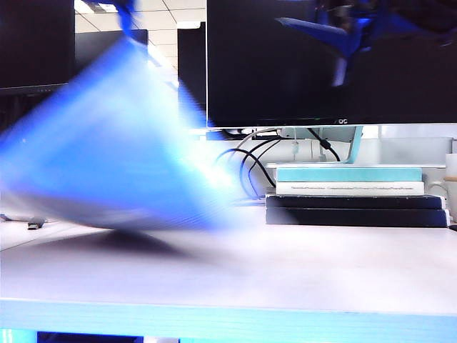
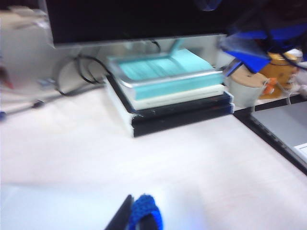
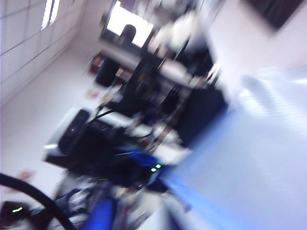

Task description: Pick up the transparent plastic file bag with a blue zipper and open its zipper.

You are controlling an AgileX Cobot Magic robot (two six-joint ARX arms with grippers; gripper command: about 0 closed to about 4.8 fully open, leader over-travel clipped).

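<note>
File bag (image 1: 107, 157), blurred, hangs tilted over bench (image 1: 285, 279); left gripper (image 2: 136, 218) jaws clamped together; right gripper (image 1: 343, 36) jaws partly open.

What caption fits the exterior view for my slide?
Motion-blurred transparent plastic file bag swings above the white table, held from above at the left, beside stacked books and a dark monitor.

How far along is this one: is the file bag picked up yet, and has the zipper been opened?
Done: the transparent plastic file bag is off the table, hanging blurred at the exterior view's left, its lower edge near the surface. In hand: the left gripper is shut at the bag's edge. The right gripper shows in the left wrist view. Left: opening the blue zipper; blur hides its state.
</note>
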